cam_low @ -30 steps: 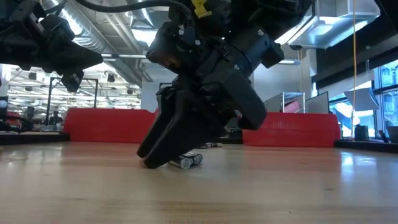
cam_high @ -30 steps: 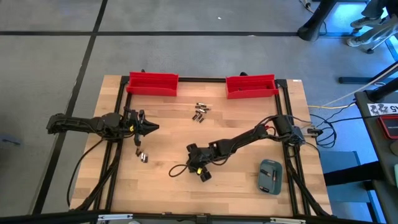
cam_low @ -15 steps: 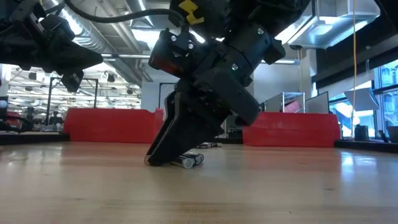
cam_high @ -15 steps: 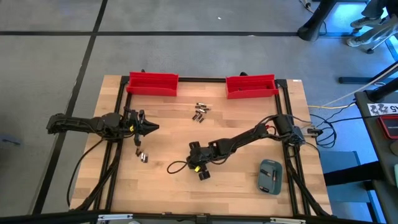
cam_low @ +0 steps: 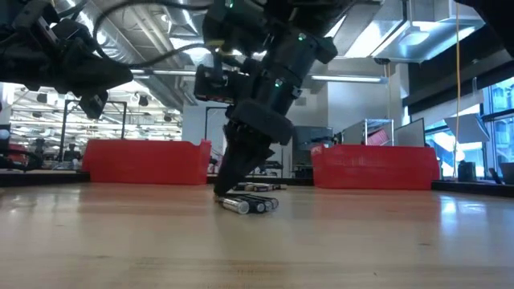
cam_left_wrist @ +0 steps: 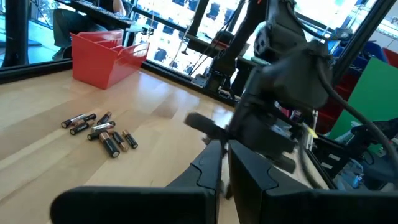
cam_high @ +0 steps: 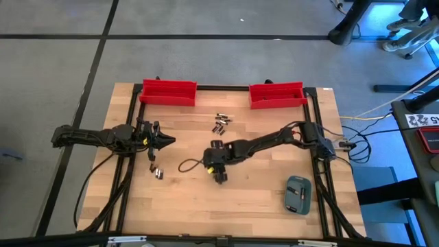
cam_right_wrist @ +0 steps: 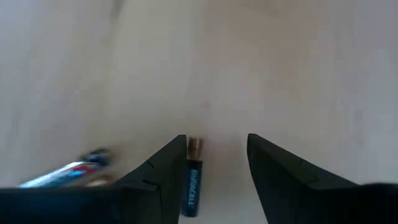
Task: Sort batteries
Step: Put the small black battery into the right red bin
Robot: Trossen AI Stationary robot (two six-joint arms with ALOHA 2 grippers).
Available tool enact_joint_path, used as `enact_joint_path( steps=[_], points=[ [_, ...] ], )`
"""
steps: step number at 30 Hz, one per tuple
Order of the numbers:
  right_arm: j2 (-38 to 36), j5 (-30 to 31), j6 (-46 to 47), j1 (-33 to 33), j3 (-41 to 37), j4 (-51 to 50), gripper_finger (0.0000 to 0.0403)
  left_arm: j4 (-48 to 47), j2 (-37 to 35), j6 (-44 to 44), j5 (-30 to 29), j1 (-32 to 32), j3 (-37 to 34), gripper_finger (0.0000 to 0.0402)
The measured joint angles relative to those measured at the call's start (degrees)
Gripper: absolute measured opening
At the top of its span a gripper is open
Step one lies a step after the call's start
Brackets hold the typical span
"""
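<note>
Looking straight down, I see my right claw reaching over the middle of the pale wooden worktop, while my left claw waits over the left side, its fingers clenched together on nothing. Small dark cylindrical batteries with metal ends lie in one cluster toward the far edge, between the two red plastic bins, and a smaller group lies near my left arm; a grey-blue rounded case rests near the right front corner. From worktop height, my right claw points down at a few batteries lying side by side, its tips just beside them. Through my left wrist camera, my two dark fingers press close together, with the far cluster loose on the wood. Through my right wrist camera, my fingers stand apart, released, and one dark battery lies on the wood between them, close against one finger, ungripped.
</note>
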Motion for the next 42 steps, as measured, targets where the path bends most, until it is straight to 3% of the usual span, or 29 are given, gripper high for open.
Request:
enact_joint_path(
  steps=[6,15,19,22,31,36,42],
  points=[
    [0.2,-4.0,0.9,-3.0,0.0,-2.9,0.0166,0.0,0.0,0.0,0.0,0.0,0.0,0.002],
    [0.1,-0.7,1.6,-3.4,-1.1,-4.1,0.0089,0.0,0.0,0.3,0.0,0.0,0.0,0.002],
    [0.2,0.8,4.1,-3.3,0.5,-6.3,0.0076,0.0,0.0,0.3,0.0,0.0,0.0,0.002],
    [0.3,1.1,4.3,-3.5,2.4,-8.9,0.0095,0.0,0.0,0.4,0.0,0.0,0.0,0.002],
    [0.3,1.4,13.5,-3.8,8.4,-21.7,0.0224,0.0,0.0,0.4,0.0,0.0,0.0,0.002],
    [0.3,1.5,4.9,-3.0,8.1,-29.3,0.0227,0.0,0.0,0.6,0.0,0.0,0.0,0.002],
    [0.3,-0.8,-13.0,-3.0,8.0,-28.2,0.0191,0.0,0.0,1.4,0.0,0.0,0.0,0.002]
  ],
)
